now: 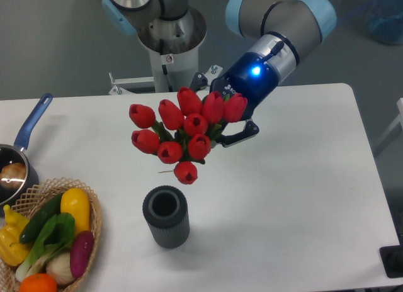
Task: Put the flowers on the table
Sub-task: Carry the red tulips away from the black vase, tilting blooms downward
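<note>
Gripper (pixel 228 129) was pinched on the stems of the flowers (pixel 182 132); buds fanned out left of it, held above the table (pixel 302 179), behind the vase (pixel 166 216).

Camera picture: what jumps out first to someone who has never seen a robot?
The red flowers catch the eye first, held in the air at the middle of the picture by the robot's hand, whose blue wrist shows a small glowing light. Just below them an empty dark vase stands on the white table, and a basket of colourful vegetables sits at the lower left.
</note>
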Controlling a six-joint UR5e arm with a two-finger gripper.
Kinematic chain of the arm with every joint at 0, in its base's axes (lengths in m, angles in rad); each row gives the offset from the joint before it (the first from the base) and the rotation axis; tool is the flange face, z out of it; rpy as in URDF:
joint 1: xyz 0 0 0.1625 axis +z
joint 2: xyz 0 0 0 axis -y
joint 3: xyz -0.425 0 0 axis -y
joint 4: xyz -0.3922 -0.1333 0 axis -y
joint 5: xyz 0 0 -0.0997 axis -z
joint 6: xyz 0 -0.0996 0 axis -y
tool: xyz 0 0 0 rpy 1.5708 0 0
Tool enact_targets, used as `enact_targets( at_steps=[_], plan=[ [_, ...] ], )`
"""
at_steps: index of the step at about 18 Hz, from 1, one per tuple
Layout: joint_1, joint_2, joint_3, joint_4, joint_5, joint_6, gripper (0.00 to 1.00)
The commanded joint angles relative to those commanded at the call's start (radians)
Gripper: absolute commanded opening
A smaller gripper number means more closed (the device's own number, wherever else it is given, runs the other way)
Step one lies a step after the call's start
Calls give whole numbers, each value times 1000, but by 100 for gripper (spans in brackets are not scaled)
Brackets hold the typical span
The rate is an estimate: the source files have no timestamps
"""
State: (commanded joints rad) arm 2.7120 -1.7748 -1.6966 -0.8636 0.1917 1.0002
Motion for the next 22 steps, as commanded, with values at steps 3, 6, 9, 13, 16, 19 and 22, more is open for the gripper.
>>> enact_targets(
  at_steps=[3,6,9,13,16,19,22],
  plan=[
    [8,-3,-3,2,0,5,40],
    [15,-15,-2,2,0,14,40],
    [26,-15,-6,2,2,18,40],
    [52,-18,-9,0,18,20,40],
    [54,-26,-8,2,135,37,40],
    [58,-37,-11,-2,173,49,40],
    [67,-34,-8,-2,250,49,40]
  ],
)
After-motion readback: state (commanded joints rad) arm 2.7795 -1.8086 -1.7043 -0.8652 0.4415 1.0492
